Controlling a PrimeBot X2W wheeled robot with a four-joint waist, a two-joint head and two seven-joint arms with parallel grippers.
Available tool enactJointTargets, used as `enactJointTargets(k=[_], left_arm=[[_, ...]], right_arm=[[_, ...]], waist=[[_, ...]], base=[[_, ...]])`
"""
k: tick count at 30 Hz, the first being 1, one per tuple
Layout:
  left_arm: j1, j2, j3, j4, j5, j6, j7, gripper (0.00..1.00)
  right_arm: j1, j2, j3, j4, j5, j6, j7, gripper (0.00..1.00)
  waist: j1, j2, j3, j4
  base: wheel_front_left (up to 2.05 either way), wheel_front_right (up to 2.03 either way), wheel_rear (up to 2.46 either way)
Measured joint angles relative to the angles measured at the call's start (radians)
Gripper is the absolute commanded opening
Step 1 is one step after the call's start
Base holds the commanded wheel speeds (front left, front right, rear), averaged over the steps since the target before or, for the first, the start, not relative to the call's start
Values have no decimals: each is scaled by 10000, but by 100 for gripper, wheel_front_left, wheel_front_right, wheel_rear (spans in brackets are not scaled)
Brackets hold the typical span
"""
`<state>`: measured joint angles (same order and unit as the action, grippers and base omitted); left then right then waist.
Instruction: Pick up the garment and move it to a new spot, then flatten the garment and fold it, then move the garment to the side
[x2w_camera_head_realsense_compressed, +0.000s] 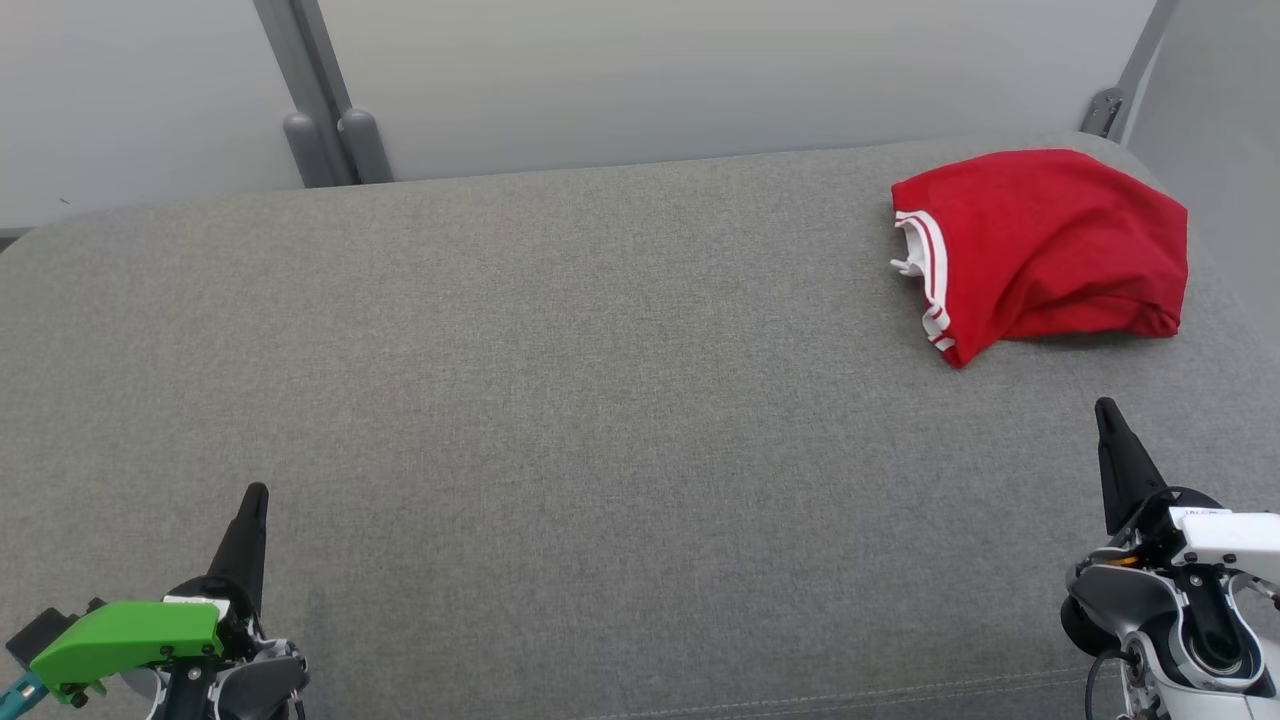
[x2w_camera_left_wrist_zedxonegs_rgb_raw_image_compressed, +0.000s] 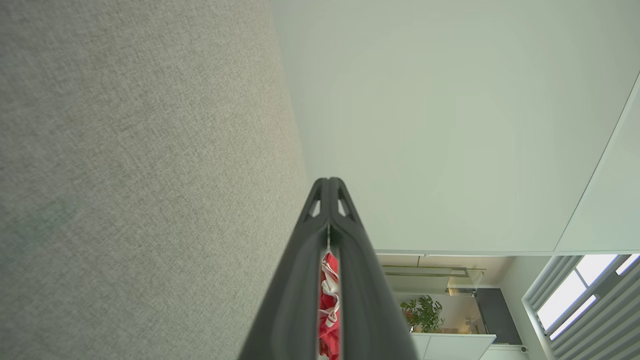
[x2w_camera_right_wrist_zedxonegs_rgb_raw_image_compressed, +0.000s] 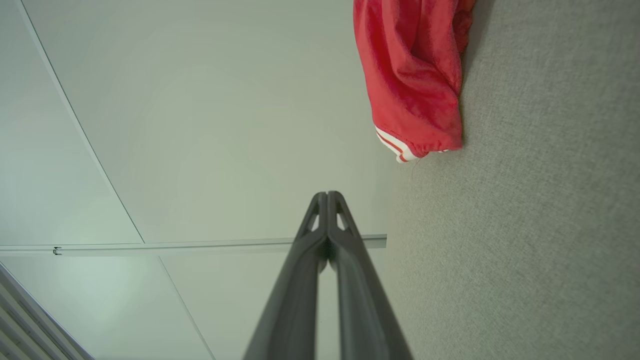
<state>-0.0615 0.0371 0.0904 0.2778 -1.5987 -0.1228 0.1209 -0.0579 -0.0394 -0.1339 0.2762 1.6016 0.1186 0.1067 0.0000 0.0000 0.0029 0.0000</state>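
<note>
**Left pincer** (x2w_camera_head_realsense_compressed: 254, 492): clenched, tips meeting, nothing held. It sits over the near left corner of the surface (x2w_camera_head_realsense_compressed: 600, 400). This is judged to be a clearance posture, since it leaves the middle of the surface free.

**Garment** (x2w_camera_head_realsense_compressed: 1045, 250): red with white striped trim. It lies as a compact, layered bundle at the far right corner, clear of both arms. The arrangement fits a folded item set aside, and it fits equally a bunched item awaiting pickup.

**Right pincer** (x2w_camera_head_realsense_compressed: 1106, 408): clenched and empty, over the near right edge. It is near the garment but apart from it.

**View comparison:**
- The head view gives the bundle's outline and corner position.
- The right wrist view looks low along the surface and shows the bundle's thickness and the striped hem at its near end.
- The left wrist view shows a sliver of red through the slot between the fingers, and a potted plant (x2w_camera_left_wrist_zedxonegs_rgb_raw_image_compressed: 422, 312) beyond.
</note>
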Motion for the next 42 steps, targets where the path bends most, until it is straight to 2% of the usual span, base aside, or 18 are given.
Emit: enactJointTargets(k=[42], left_arm=[[0, 0, -10, -8, 0, 0, -2, 0]], right_arm=[[-1, 0, -2, 0, 0, 0, 0, 0]], waist=[[0, 0, 1, 0]], base=[[0, 0, 0]])
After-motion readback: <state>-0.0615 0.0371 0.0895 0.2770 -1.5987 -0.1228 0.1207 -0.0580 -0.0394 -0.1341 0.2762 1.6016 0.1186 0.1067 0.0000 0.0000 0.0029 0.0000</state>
